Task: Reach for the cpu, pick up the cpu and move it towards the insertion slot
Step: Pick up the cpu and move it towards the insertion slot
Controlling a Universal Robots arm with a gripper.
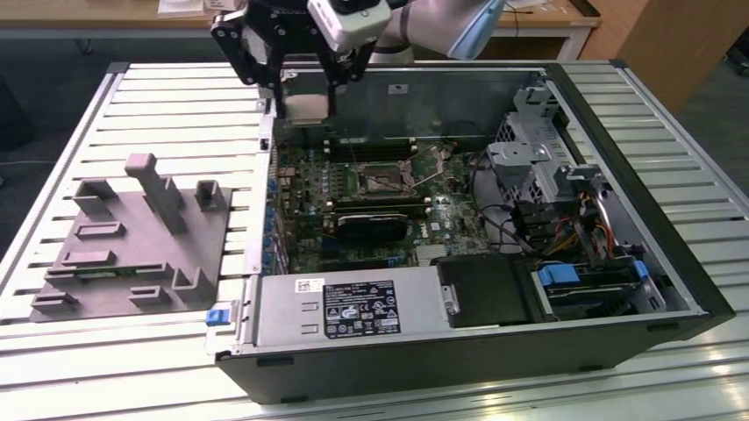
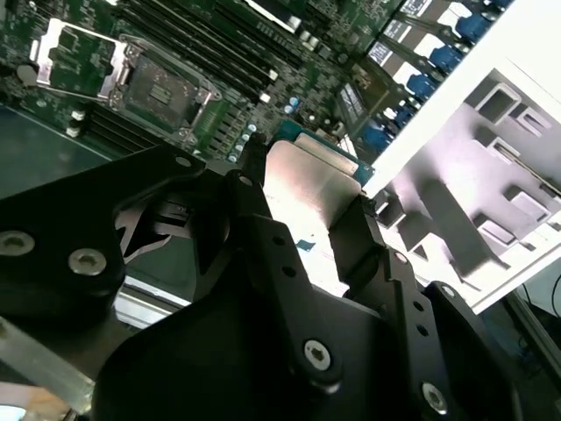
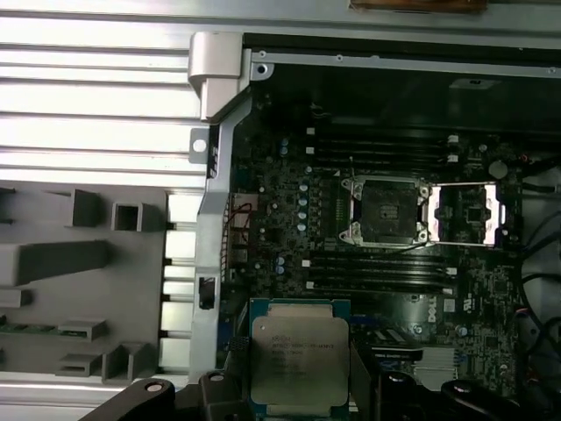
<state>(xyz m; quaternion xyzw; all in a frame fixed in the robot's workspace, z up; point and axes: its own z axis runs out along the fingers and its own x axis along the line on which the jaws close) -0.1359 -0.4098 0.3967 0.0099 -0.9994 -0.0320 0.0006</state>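
Gripper (image 3: 302,386) pinches flat square silver-topped cpu (image 3: 300,362) by opposite edges; light, rigid, fragile; dark-centred metal-framed insertion slot (image 3: 387,209) lies at one o'clock.

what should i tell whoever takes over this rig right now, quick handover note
Gripper: shut on the cpu, fingers on two opposite edges, silver top facing the first wrist view's camera.
Position: in the exterior view the cpu hangs in the air over the far edge of the open computer case, on the side of the grey fixture block.
Insertion slot: on the motherboard, its metal frame flipped open, dark centre bare.
Done: cpu picked up and lifted.
Left: cpu is not yet over the slot; the carry is unfinished.
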